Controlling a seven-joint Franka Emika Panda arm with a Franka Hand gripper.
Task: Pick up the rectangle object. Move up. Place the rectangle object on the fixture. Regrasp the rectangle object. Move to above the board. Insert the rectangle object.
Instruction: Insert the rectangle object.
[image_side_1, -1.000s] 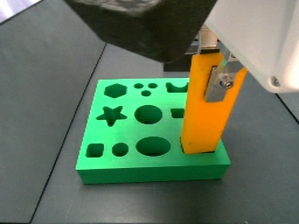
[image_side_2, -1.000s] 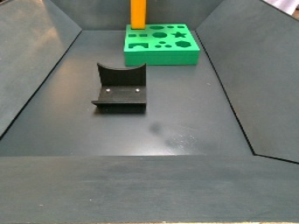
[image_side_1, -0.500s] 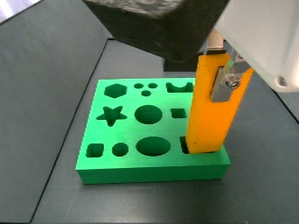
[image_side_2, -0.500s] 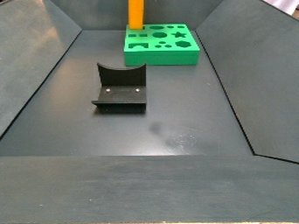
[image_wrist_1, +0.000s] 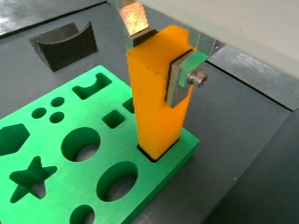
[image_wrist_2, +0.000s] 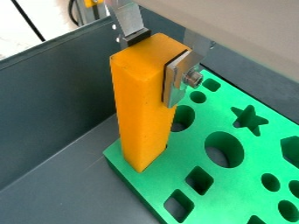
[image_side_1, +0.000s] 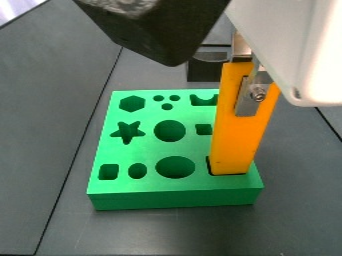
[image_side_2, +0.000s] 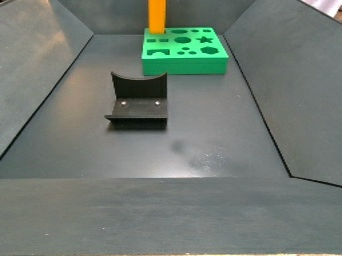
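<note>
The rectangle object (image_wrist_1: 156, 109) is an orange-yellow block standing upright, its lower end at the top of a rectangular cut-out, not yet in it, at a corner of the green board (image_wrist_1: 163, 172). My gripper (image_wrist_1: 160, 55) is shut on the block's upper part, a silver finger on each of two opposite faces. Both wrist views show this grip, with the gripper (image_wrist_2: 156, 58) clamping the rectangle object (image_wrist_2: 140, 114) over the board (image_wrist_2: 264, 150). In a side view the rectangle object (image_side_1: 237, 125) rises from the board (image_side_1: 174, 196). The fixture (image_side_2: 136, 100) stands apart, nearer the bin's middle.
The board (image_side_2: 187, 65) lies at the far end of a dark bin with sloping walls (image_side_2: 47, 90). Its other cut-outs, star, hexagon, circles and oval, are unfilled too. The fixture (image_wrist_1: 65, 44) also shows behind the board in a wrist view.
The gripper and block shifted slightly sideways and back. The block's lower end stays at the top of the corner cut-out, not yet in it, and the grip is unchanged.
</note>
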